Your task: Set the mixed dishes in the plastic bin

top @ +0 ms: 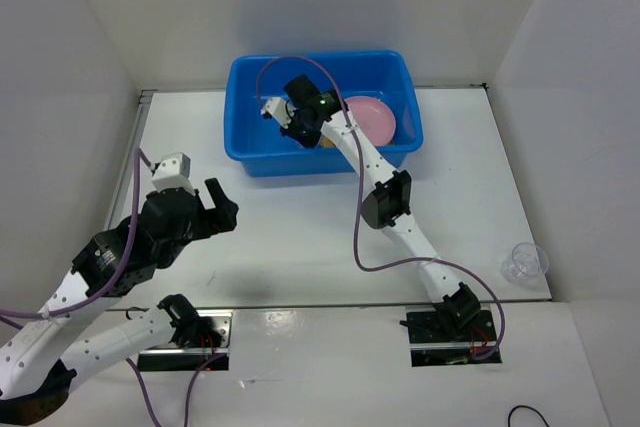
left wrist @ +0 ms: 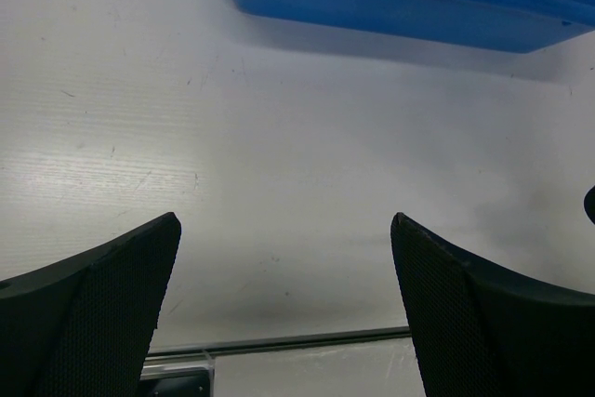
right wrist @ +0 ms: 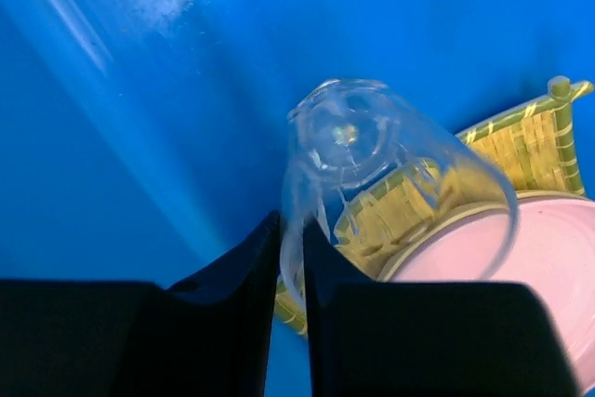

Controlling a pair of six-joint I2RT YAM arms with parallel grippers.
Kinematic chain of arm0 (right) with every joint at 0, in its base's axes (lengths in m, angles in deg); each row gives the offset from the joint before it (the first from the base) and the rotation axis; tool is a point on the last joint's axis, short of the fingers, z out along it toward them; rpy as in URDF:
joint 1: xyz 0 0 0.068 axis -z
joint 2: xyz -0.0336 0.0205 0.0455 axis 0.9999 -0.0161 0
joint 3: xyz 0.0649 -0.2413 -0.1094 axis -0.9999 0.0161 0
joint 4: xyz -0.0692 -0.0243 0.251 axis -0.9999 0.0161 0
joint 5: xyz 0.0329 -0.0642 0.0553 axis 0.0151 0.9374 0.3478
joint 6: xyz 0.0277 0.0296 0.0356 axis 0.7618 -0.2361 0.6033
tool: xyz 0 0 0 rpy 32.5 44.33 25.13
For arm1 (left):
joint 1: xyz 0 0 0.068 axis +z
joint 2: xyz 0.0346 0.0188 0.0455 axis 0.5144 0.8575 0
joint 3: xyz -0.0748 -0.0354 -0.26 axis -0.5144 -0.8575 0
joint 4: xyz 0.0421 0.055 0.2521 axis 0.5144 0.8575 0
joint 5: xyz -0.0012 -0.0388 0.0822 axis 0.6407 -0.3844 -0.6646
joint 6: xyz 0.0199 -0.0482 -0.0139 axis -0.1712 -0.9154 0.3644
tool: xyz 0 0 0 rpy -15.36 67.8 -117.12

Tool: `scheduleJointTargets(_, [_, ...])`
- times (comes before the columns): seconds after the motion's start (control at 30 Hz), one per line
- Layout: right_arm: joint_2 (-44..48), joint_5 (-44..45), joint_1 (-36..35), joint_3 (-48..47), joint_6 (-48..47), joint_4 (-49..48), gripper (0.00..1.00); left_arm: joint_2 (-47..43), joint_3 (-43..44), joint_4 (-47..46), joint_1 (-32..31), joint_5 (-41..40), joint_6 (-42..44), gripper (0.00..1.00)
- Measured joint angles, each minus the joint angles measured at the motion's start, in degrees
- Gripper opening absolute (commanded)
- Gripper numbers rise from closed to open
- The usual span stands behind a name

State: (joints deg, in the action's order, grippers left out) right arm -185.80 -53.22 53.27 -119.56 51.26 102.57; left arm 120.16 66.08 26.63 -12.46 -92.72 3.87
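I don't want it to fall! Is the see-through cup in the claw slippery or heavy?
Probably slippery: the clear cup looks smooth and glossy. Likely light, since its wall looks thin. The right gripper pinches only that wall, so it may swing.

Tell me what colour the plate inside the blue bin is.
Pink. The plate shows best in the right wrist view, lying over a yellow woven mat.

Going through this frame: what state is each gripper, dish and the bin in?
Left gripper: open, empty.
Right gripper: shut on held cup's wall, inside the bin.
Held cup: tilted, over the mat.
Pink plate: in the bin, lying on the mat.
Mat: in the bin, partly under the plate.
Bin: on the table, partly filled.
Other cup: upright on the table, outside the bin.
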Motion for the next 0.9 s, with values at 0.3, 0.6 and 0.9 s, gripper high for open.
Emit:
scheduleJointTargets(0.3, [3.1,3.3,-2.4,0.0,0.7,-3.5,0.77,-0.1,0.0,0.0,0.0,-0.1,0.0,1.00])
scheduleJointTargets(0.6, [30.1,10.1,-6.6,7.6,10.0,-2.8,0.98,-2.8,0.0,0.0,0.0,-0.2,0.0,1.00])
scheduleJointTargets(0.9, [72.2,19.5,0.0,56.4,13.0,-2.5,0.98,-5.6,0.0,-0.1,0.0,0.0,0.0,1.00])
